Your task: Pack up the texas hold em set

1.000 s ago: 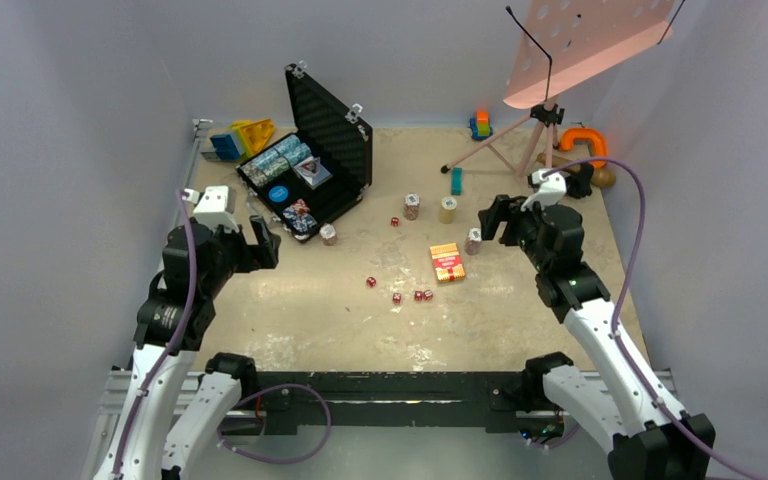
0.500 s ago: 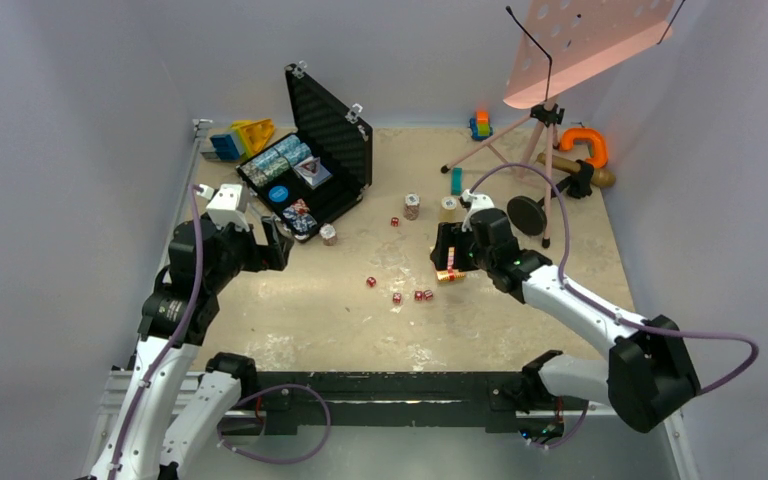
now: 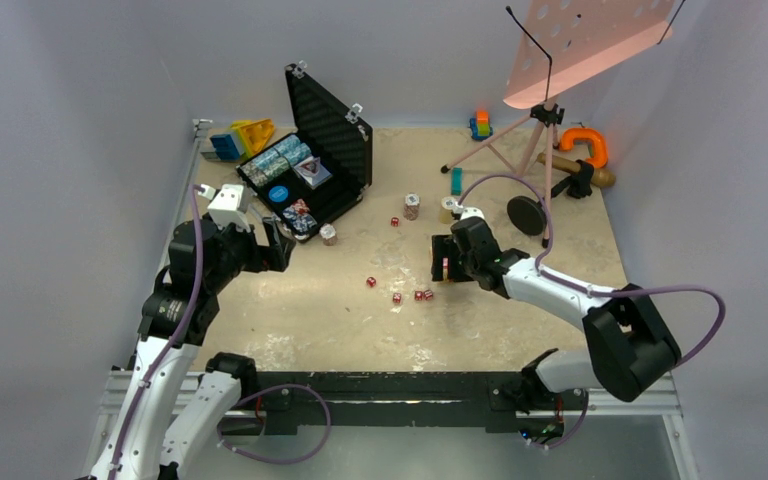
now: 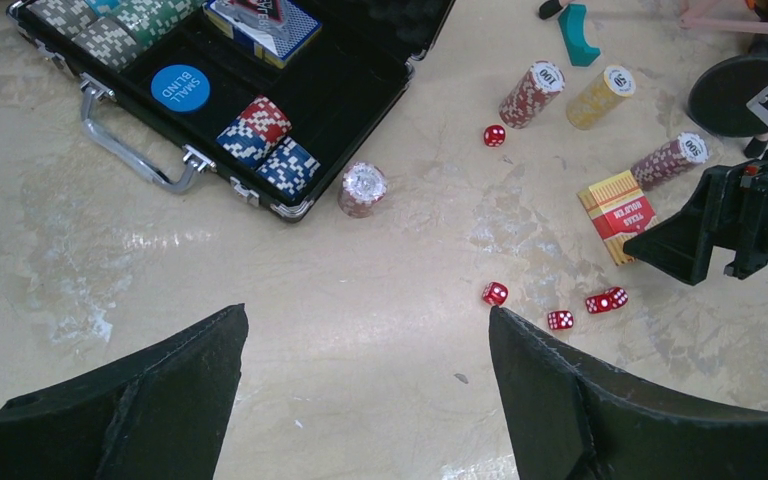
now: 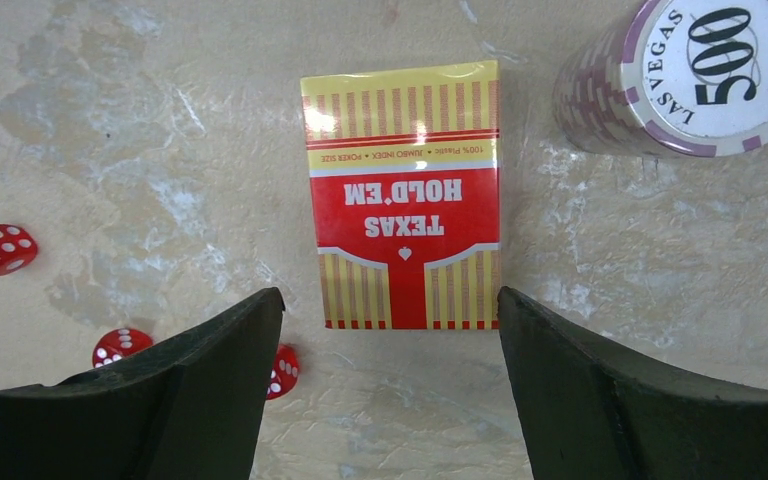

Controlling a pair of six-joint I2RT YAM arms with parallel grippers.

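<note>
Right wrist view: card box [image 5: 401,195], print inverted, reads "TEXAS HOLD'EM"; its yellow band reads "100% Plastic • Jumbo Index • Poker Size". Top of purple-white chip stack [image 5: 690,75]: "500", "LAS VEGAS", "POKER CLU", cut by frame edge. Left wrist view: blue disc [image 4: 180,86] in briefcase [image 4: 350,100], "SMALL BLIND"; red chip stack [image 4: 533,93], "100"; yellow chip stack [image 4: 602,96], "50".

Clearance at the card box [image 5: 401,195]
Bare counter [image 5: 580,250] is seen along both long sides; one corner is crowded by a chip stack [image 5: 660,80], the opposite by dice [image 5: 120,345].

White-and-black arms [image 3: 552,288], purple cables [image 3: 660,291]
</note>
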